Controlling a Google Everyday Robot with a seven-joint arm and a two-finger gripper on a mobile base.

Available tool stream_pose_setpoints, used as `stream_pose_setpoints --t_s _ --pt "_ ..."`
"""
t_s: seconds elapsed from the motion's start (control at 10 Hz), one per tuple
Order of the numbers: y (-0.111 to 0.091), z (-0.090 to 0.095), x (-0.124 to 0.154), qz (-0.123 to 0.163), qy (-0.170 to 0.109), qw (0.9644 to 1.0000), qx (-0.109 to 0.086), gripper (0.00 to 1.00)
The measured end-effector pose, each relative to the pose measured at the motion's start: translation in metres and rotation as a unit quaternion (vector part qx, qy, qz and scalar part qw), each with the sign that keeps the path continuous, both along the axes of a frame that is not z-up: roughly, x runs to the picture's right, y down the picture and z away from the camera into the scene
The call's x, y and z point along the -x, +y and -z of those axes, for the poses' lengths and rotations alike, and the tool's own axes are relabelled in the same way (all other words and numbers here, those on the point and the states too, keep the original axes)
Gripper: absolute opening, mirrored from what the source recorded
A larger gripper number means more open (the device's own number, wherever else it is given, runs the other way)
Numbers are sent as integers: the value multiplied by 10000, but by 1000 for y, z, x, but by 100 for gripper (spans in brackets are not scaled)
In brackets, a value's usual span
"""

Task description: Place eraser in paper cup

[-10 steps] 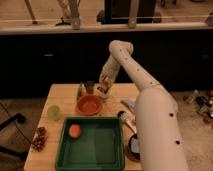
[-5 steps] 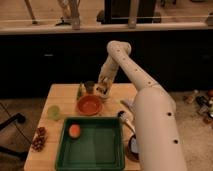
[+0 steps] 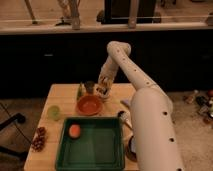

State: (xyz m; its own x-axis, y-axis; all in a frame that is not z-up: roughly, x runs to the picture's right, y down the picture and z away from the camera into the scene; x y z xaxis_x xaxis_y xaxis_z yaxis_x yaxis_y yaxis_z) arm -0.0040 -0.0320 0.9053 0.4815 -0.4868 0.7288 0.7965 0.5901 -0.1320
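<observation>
My gripper (image 3: 103, 92) hangs over the back of the wooden table (image 3: 60, 95). It is just right of the small dark cup (image 3: 90, 86) and above the right rim of the orange bowl (image 3: 89, 105). A brush with a dark head and a pale handle lies by the green tray's far right corner, partly hidden by my arm. It is to the right of the gripper and nearer the front. I cannot make out the eraser; it may be hidden at the gripper.
A green tray (image 3: 92, 150) with an orange ball (image 3: 74, 130) fills the front of the table. A translucent green cup (image 3: 53, 111) stands at the left, and dark red grapes (image 3: 38, 138) lie at the left edge. A pale cloth (image 3: 126, 102) lies at the right. A small green bottle (image 3: 80, 91) stands by the dark cup.
The gripper has come down slightly over the back of the table. Nothing else has moved.
</observation>
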Motion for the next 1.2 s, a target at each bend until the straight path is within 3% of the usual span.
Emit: stream_pose_setpoints --t_s 0.5,0.6,1.2 --pt "1 -1 -4 -112 68 9999 101 74" --pt "1 -1 -4 -128 66 9998 100 79" --pt "-3 4 -7 -194 12 9998 68 80"
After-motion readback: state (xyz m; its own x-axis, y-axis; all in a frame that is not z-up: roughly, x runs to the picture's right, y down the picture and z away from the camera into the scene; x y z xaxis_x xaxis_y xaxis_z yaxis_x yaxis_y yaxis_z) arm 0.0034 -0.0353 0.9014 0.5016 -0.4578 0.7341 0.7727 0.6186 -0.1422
